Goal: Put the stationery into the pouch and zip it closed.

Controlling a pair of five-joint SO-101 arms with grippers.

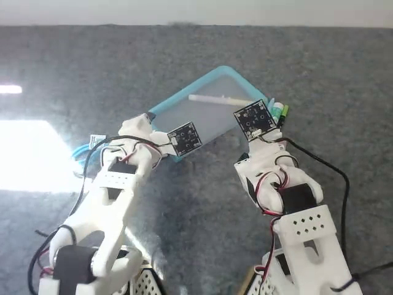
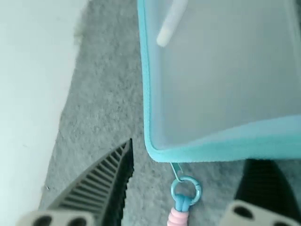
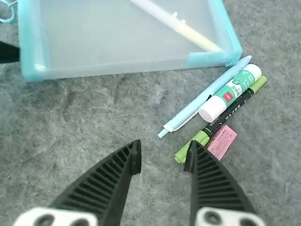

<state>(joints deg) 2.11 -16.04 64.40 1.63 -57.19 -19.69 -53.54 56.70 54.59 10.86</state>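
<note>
Translucent turquoise-edged pouch [image 3: 117,70] holds a white pen [image 3: 174,23] | light-blue pen [image 3: 202,99], glue stick [image 3: 229,92], green marker [image 3: 221,120] beside it | my left pincer [image 2: 190,155] gapes wide and right pincer [image 3: 162,157] is part open

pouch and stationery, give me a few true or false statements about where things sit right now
1. A white pen lies inside the pouch. True.
2. The glue stick is inside the pouch. False: it lies on the table beside the pouch, between the blue pen and the green marker.
3. The right gripper is shut on the pink eraser. False: it is open and holds nothing, and the eraser lies on the table by the marker.
4. The left gripper is open at the pouch corner where the zip pull hangs. True.
</note>
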